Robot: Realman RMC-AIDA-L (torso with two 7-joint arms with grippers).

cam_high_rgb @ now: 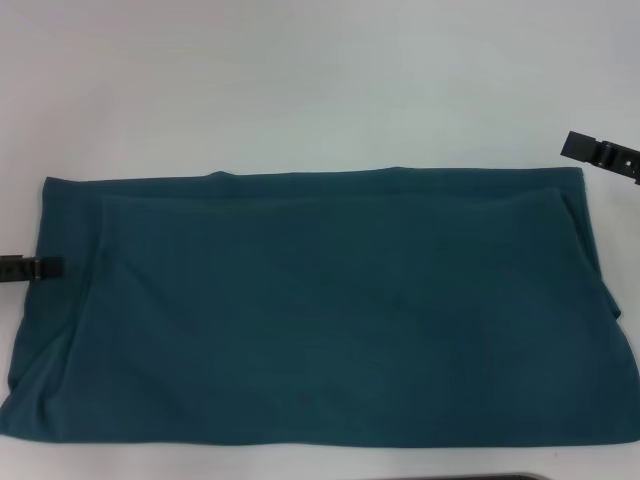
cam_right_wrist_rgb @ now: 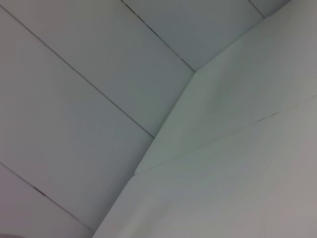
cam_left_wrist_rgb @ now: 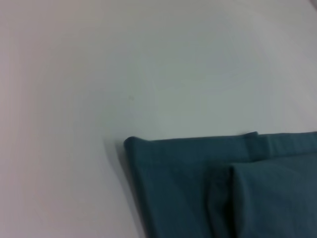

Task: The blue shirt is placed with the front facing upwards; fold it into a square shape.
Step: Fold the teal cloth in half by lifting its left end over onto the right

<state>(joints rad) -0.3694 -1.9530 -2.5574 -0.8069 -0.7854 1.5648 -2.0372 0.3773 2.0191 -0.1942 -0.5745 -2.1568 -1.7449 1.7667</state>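
Blue shirt (cam_high_rgb: pixel 320 310): folded to a long band along the desk's (cam_high_rgb: pixel 300 80) near edge. Your left tool (cam_high_rgb: pixel 40 267) touches its left end, right tool (cam_high_rgb: pixel 600 155) off the right end; grip of either cannot be told. Next, likely: fold the ends inward.

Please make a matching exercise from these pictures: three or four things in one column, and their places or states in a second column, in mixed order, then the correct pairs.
Things:
1. blue shirt
2. left gripper
3. right gripper
4. table

Places or states:
A. above the shirt's far right corner, off the cloth
B. white, bare beyond the shirt
C. at the shirt's left edge
D. folded into a wide band, no letters showing

Pairs: 1-D, 2-C, 3-A, 4-B
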